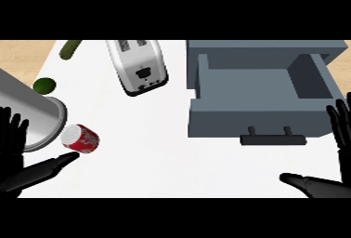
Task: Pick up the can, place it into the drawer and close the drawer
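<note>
Flanking counter, both hands [14,139] [341,135] spread.

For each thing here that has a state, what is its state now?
Drawer: open, nothing visible inside.
Can: standing upright on the counter, not held.
Toaster: slots empty.
Left hand: open, beside the can.
Right hand: open, beside the drawer.

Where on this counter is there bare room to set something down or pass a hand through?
The widest bare patch is the white counter between the red can and the open drawer, reaching back to the toaster. The drawer's inside is bare too. It is crowded at the left, where the can, a metal pot and a lime sit together.
</note>
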Tool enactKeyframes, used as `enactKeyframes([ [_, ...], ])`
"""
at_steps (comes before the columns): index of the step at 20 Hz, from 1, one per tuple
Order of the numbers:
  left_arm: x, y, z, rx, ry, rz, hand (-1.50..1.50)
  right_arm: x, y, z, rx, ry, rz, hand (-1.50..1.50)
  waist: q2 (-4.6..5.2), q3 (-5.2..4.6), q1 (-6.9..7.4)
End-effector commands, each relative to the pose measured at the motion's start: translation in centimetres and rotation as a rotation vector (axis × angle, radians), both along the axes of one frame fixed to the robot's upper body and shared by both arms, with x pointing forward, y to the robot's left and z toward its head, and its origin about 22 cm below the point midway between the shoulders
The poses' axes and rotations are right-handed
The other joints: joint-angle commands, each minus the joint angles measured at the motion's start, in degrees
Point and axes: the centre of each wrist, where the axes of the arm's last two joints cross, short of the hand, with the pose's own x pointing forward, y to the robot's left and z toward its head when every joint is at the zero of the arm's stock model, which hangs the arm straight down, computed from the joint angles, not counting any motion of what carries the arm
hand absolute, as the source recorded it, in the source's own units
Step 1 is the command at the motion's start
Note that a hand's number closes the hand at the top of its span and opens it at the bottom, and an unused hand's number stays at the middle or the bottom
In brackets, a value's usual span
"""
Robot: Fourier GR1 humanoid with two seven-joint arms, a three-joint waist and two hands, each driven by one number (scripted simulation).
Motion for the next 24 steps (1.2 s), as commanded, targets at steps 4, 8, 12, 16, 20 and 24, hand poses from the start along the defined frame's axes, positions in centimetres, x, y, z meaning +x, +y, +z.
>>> enactKeyframes([
  [4, -0.5, -0.2, -4.7, 0.03, 0.041, 0.023, -1.5, -1.7, -1.3, 1.8, -0.001, -0.002, -0.004, -1.5, -0.02, 0.0, 0.02],
  [8, 0.6, -1.5, -6.3, 0.023, 0.054, 0.045, -1.5, -2.0, -0.6, 2.0, -0.009, 0.013, 0.002, -1.5, -0.01, 0.0, -0.04],
  [12, -0.4, -2.1, -10.9, 0.026, 0.073, 0.086, -1.5, -1.5, -1.5, 1.6, -0.002, 0.003, -0.02, -1.5, 0.03, -0.02, -0.02],
  [16, 2.0, -0.1, -11.3, -0.001, 0.09, 0.109, -1.5, -3.2, -1.3, 0.8, -0.014, 0.007, -0.01, -1.5, 0.01, 0.0, -0.23],
  [20, 0.8, 0.5, -13.8, -0.007, 0.105, 0.111, -1.5, -4.0, -0.8, 3.6, -0.02, -0.006, 0.014, -1.5, 0.0, -0.02, -0.15],
  [24, 0.4, 1.5, -15.7, -0.009, 0.112, 0.11, -1.5, -4.7, -0.9, 3.8, -0.009, -0.027, -0.029, -1.5, -0.01, -0.02, -0.16],
])
